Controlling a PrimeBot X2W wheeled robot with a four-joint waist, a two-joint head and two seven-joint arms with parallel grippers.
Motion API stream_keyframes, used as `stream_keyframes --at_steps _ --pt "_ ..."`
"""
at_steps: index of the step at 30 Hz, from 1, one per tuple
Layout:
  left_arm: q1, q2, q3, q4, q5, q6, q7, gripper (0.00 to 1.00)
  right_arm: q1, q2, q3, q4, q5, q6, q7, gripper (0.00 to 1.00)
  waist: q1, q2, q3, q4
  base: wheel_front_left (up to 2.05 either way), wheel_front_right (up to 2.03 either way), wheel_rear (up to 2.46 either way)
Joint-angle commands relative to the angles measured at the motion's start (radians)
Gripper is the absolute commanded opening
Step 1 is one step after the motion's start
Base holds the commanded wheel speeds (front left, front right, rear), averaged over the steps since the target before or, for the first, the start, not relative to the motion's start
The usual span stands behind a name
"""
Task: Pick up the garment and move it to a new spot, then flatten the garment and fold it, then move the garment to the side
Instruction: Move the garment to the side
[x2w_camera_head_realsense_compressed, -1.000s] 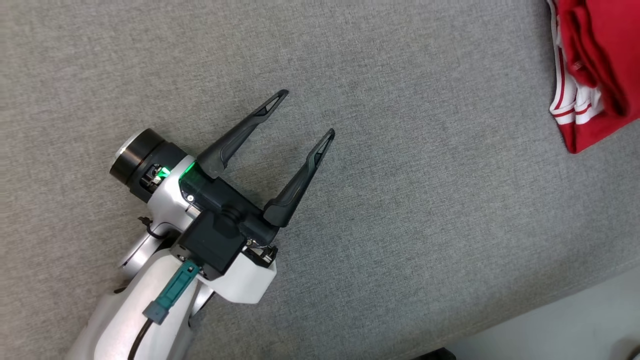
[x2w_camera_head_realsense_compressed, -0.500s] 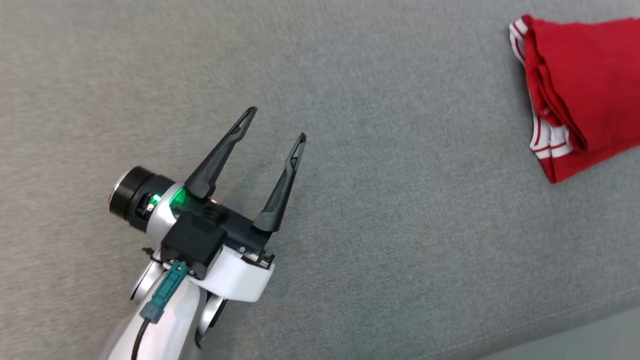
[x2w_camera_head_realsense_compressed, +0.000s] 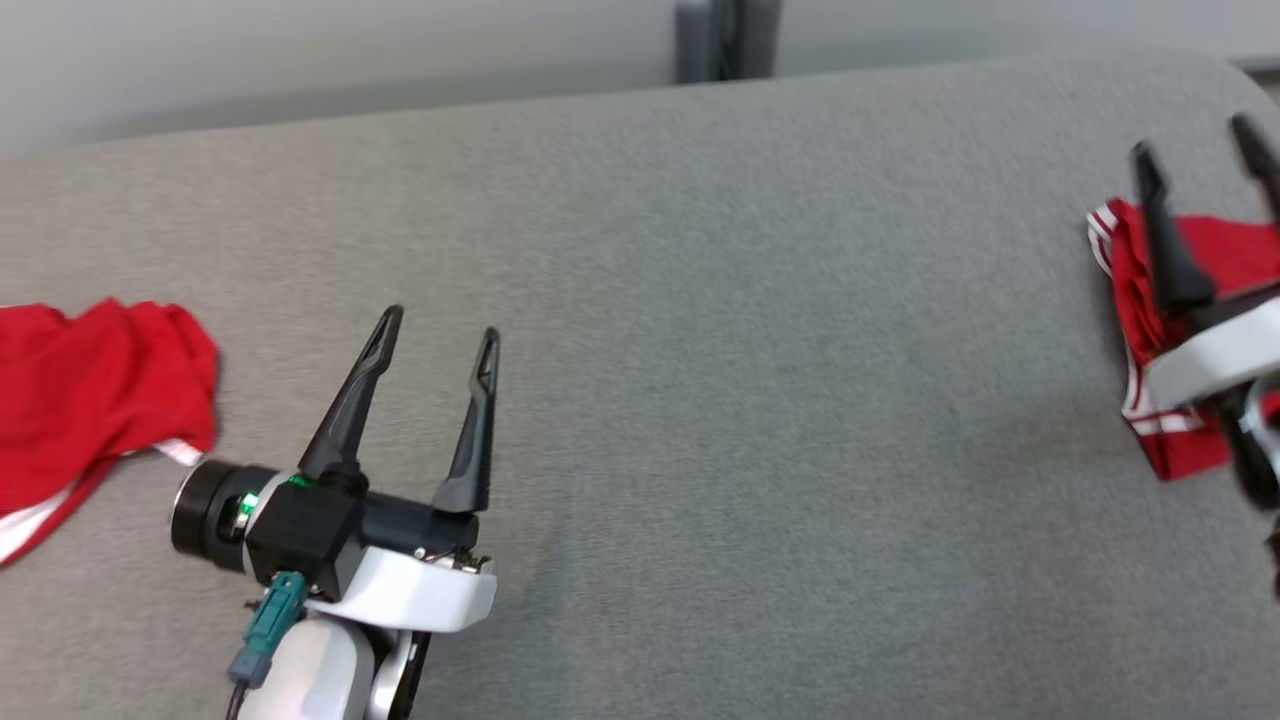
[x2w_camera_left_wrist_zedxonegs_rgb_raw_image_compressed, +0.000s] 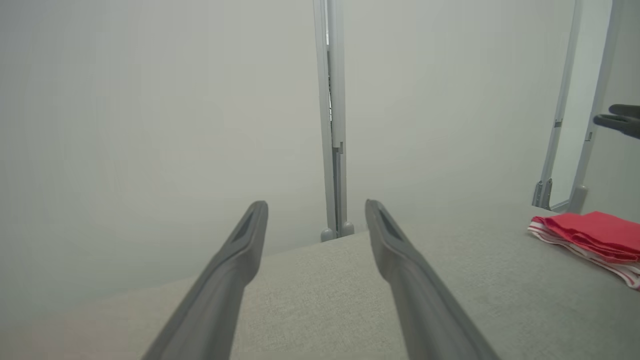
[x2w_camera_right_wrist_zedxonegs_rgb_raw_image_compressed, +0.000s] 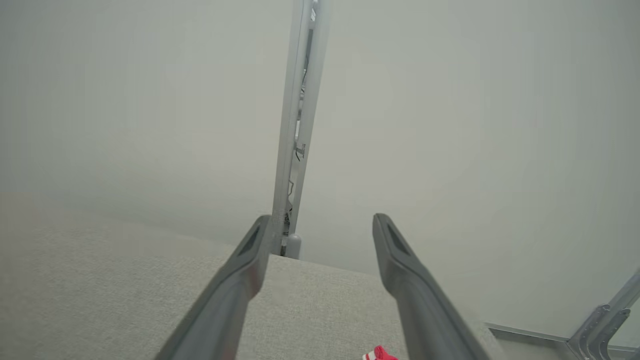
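Garment is folded up, red with white stripes, over at the right edge of the grey surface. It's partly hidden by the right gripper, fingers spread, holding nothing. Near left, the left gripper is spread and empty too. Risk: if those right fingers dip they could snag the stack and wreck the fold. Another crumpled red garment at the left is cropped by the frame; right gripper's blurry and cropped too.

My head camera looks down on the grey fabric surface; both wrist cameras skim low toward twelve o'clock, sharing the pale upright post.
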Motion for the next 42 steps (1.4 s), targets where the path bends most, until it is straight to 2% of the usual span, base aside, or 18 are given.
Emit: stream_keyframes --at_steps 1,10,24,36,42 --pt "0.019 -0.001 0.014 0.005 -0.008 0.006 -0.003 1.0 0.037 0.012 -0.002 -0.018 0.009 -0.001 -0.001 1.0 0.0 0.0 -0.058 0.056 0.0 0.0 0.0" --pt "0.126 -0.042 0.089 0.026 -0.029 0.006 -0.003 1.0 0.27 0.163 -0.044 -0.166 -0.037 -0.001 -0.001 1.0 0.0 0.0 -0.136 0.119 0.0 0.0 0.0" --pt "0.202 -0.059 0.126 0.073 -0.039 -0.021 -0.003 1.0 0.511 0.346 -0.179 -0.271 -0.145 -0.001 -0.001 1.0 0.0 0.0 -0.173 0.122 0.0 0.0 0.0" --pt "0.21 -0.06 0.106 0.092 -0.059 -0.006 -0.003 1.0 0.552 0.381 -0.194 -0.288 -0.185 -0.001 -0.001 1.0 0.0 0.0 -0.184 0.109 0.0 0.0 0.0" --pt "0.21 -0.06 0.1 0.091 -0.06 -0.005 -0.003 1.0 0.547 0.384 -0.203 -0.292 -0.158 -0.001 -0.001 1.0 0.0 0.0 -0.184 0.101 0.0 0.0 0.0"
